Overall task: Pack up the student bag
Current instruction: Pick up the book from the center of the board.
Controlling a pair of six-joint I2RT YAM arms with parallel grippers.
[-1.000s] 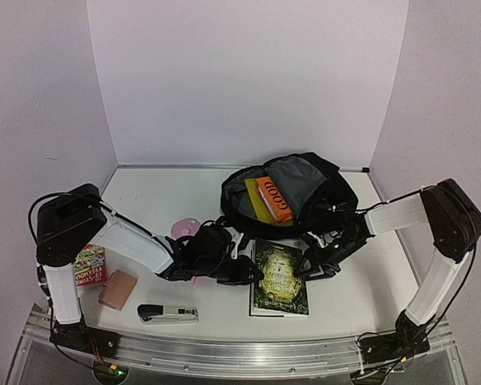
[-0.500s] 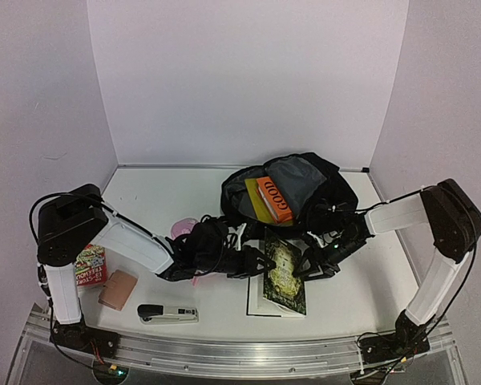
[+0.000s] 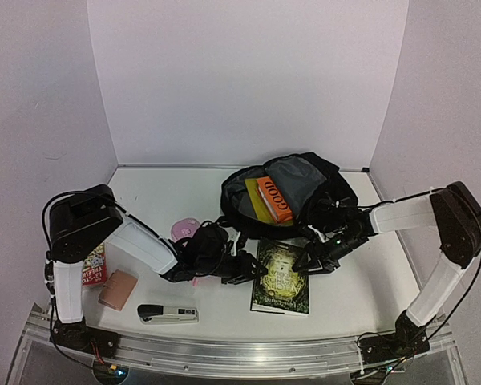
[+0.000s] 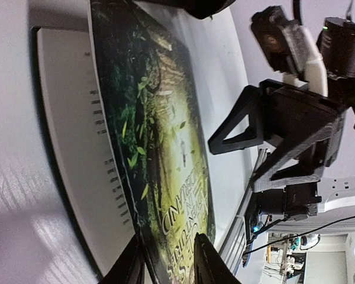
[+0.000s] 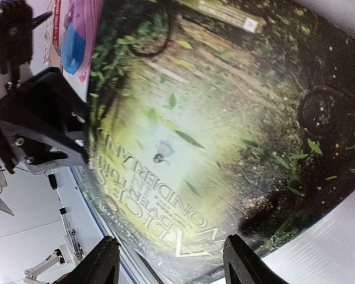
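The student bag (image 3: 325, 188) lies open at the back, with an orange book (image 3: 277, 200) and a yellow one (image 3: 256, 200) inside. A green-covered book (image 3: 282, 277) lies on the table in front of it. My left gripper (image 3: 252, 269) is at its left edge. In the left wrist view its jaws (image 4: 168, 267) stand partly open astride the front cover (image 4: 160, 136), which is lifted off a white page (image 4: 71, 118). My right gripper (image 3: 306, 261) hovers open at the book's right edge. Its fingers (image 5: 171, 263) are spread over the cover (image 5: 213, 118).
A pink pencil case (image 3: 184, 228) lies behind my left arm. Near the front left are a stapler (image 3: 167, 313), a small pink-brown case (image 3: 118, 289) and a red booklet (image 3: 92, 266). Walls close in the table at the back and on both sides.
The book's cover was tipped up at its left side half a second ago and has come back down nearly flat. My left gripper's jaws have widened. The right gripper rose slightly.
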